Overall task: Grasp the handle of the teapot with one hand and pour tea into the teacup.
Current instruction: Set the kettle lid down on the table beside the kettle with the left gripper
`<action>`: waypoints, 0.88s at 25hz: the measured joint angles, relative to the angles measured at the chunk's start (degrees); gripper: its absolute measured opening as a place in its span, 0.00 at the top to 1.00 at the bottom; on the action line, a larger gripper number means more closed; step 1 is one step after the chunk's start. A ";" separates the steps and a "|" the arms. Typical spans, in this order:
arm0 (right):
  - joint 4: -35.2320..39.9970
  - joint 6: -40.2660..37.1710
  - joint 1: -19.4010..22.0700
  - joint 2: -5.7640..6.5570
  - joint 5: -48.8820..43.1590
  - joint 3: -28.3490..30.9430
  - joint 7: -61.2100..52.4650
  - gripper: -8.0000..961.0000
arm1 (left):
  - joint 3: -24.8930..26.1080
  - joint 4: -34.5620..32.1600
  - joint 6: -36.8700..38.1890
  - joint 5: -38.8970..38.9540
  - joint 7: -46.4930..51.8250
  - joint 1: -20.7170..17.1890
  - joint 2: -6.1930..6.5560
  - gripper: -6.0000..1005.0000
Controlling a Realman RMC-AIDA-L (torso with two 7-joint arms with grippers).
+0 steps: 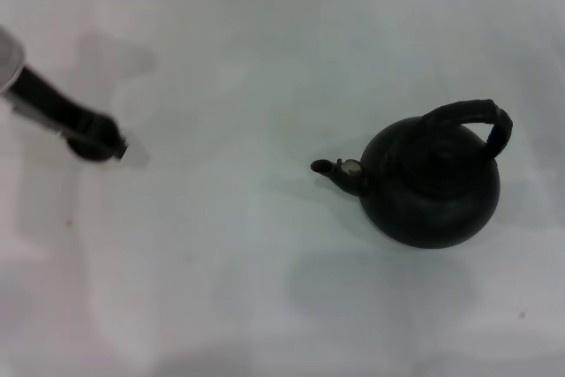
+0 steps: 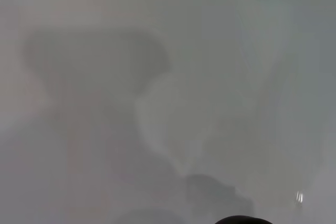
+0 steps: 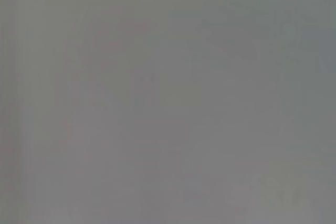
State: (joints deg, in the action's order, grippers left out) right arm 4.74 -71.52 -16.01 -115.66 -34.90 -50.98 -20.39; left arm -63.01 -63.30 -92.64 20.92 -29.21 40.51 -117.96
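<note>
One claw, the left claw (image 1: pixel 106 142), hovers over the white worktop (image 1: pixel 221 271); its opening cannot be told. The teapot (image 1: pixel 430 183) stands well apart, spout (image 1: pixel 328 168) facing it.

One teapot, one gripper, one table

A single teapot (image 1: pixel 430 184) (with one arched handle (image 1: pixel 468 116) and one spout (image 1: pixel 335 169)) stands on the table (image 1: pixel 265 289); one left gripper (image 1: pixel 110 143) shows.

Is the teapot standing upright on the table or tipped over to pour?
Upright. The teapot sits on its base on the table, handle arched above, spout level. No claw touches it; the left claw is far off.
</note>
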 joint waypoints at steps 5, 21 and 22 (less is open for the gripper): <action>0.14 -0.80 -0.11 -0.01 -0.01 -0.09 0.00 0.21 | -0.25 4.88 3.38 -0.40 -0.14 6.75 -0.22 0.30; -0.08 -2.48 0.19 0.00 -0.27 -0.08 0.00 0.21 | -8.09 16.95 6.21 7.29 -0.79 17.90 -0.91 0.30; -0.08 -2.49 0.19 -0.01 -0.30 -0.08 0.00 0.21 | -9.69 17.33 6.42 8.01 -0.53 18.14 -0.96 0.30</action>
State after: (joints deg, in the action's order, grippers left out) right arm 4.65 -74.01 -15.82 -115.66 -35.20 -51.06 -20.39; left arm -72.70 -45.97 -86.22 28.93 -29.75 58.65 -118.92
